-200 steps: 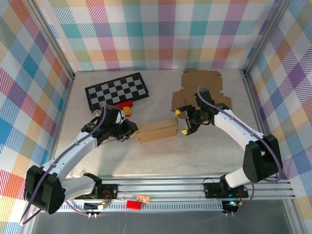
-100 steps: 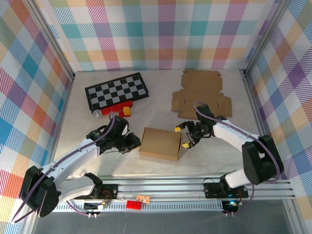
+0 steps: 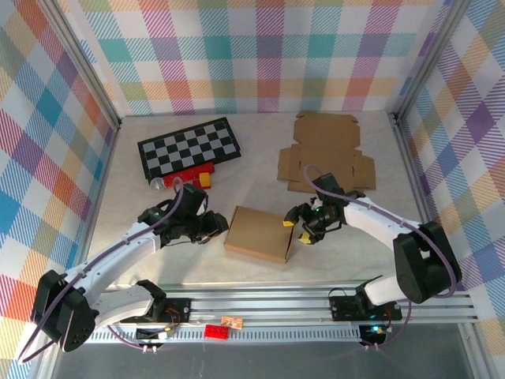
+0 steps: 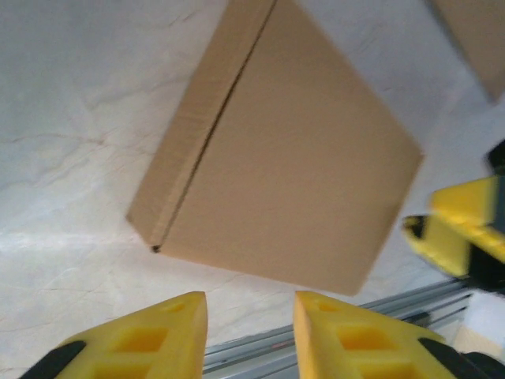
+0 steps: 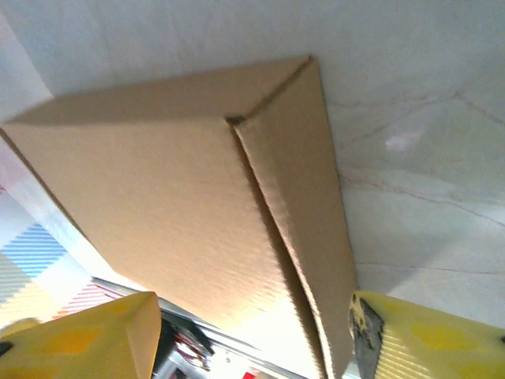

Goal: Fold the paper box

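"While the paper box (image 3: 257, 234) lay closed and flat on the table (image 3: 260, 178), why did both arms sit so near it?" asked the first.

"It lay between them," said the second. "The left gripper (image 3: 214, 229) stood just beside its left edge, jaws parted with nothing in them, so it looked idle. The right gripper (image 3: 296, 230) was at the opposite edge, jaws spread wide to either side of that end. Whether the pads touched the card could not be told."

"So what was the right one there for?"

"Judging by its place, to steady or press that end, where a seam ran along the narrow side panel. The folding looked nearly done, with the lid down and the sides square."

"And the material?"

"It was plain brown corrugated card, matte, with faint ribbing in the right wrist view. The creases were crisp, and a thin slit showed where the panels met. It seemed light and stiff, and likely to slide on the smooth, pale marbled tabletop. The fingers (image 4: 347, 332) were hard yellow plastic with hollow pockets."

"Anything else about?"

"An unfolded cardboard blank (image 3: 325, 154) lay flat at the back right, well apart from the box. A checkered mat (image 3: 189, 148) lay at the back left, with red and yellow bricks (image 3: 197, 175) at its near edge."
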Available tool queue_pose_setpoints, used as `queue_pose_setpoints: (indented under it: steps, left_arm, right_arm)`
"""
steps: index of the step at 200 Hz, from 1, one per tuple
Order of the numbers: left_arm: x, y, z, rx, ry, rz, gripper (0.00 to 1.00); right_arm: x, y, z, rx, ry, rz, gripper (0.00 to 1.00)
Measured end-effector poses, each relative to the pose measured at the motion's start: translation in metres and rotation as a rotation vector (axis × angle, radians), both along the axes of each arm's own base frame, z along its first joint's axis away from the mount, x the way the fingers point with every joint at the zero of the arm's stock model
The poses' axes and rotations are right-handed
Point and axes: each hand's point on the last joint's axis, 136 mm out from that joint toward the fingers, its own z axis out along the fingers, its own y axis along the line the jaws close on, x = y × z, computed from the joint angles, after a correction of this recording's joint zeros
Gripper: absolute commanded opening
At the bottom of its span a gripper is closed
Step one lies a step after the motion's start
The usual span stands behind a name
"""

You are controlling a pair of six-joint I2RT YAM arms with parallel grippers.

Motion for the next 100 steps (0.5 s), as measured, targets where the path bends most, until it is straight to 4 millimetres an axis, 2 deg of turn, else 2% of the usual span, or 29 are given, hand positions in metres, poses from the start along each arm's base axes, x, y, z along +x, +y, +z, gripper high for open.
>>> queue_pose_setpoints:
  steps: [29,54,77,100]
  left_arm:
    - [0.018,-0.002,0.042,-0.049,-0.119,0.002,0.43]
    - [0.027,-0.002,0.084,-0.056,-0.259,-0.032,0.44]
    - [0.024,0.008,0.113,-0.037,-0.360,-0.036,0.43]
    - [0.014,0.025,0.129,-0.011,-0.423,-0.015,0.43]
  right_arm:
    - [-0.016,0.010,-0.014,-0.021,0.003,0.126,0.56]
    - [-0.018,0.023,-0.022,-0.041,0.001,0.210,0.51]
    - [-0.012,0.042,-0.023,-0.051,-0.017,0.276,0.46]
    - [0.001,0.074,-0.022,-0.048,-0.048,0.344,0.42]
